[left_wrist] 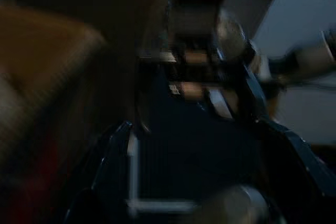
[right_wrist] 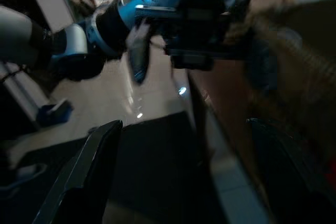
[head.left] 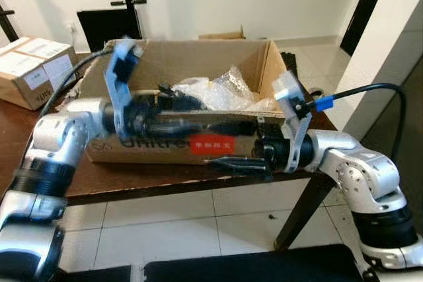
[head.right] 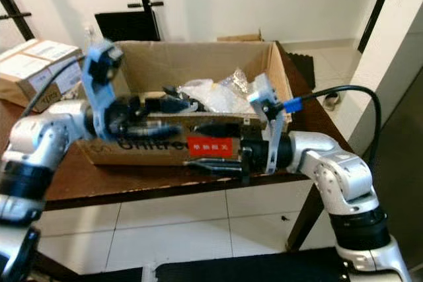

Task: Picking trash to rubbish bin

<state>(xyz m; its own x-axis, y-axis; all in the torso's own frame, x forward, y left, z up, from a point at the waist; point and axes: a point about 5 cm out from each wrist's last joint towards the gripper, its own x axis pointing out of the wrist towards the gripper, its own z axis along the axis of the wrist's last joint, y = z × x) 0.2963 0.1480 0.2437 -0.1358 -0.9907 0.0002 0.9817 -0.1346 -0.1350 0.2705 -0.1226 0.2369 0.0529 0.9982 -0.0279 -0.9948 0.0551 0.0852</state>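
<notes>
Head views: an open brown cardboard box (head.left: 198, 64) with a red label on its front wall sits on a dark brown wooden table (head.left: 132, 179); crumpled clear plastic trash (head.left: 221, 90) lies inside it, toward the robot's right. The left gripper (head.left: 181, 119) reaches across the box's front wall, motion-blurred; cannot tell how far its fingers are parted or whether they hold anything. The right gripper (head.left: 221, 162) lies level just before the box's lower front edge, pointing to the robot's left, fingers close together with nothing visibly between them. A second, closed brown cardboard box (head.left: 33, 67) stands on the table at the far left. Left wrist view: dark and blurred; two black fingers (left_wrist: 113, 156) stand apart, nothing discernible between them. Right wrist view: black fingers (right_wrist: 89, 166) set wide in the frame, nothing between them; table edge beside them, left arm beyond.
</notes>
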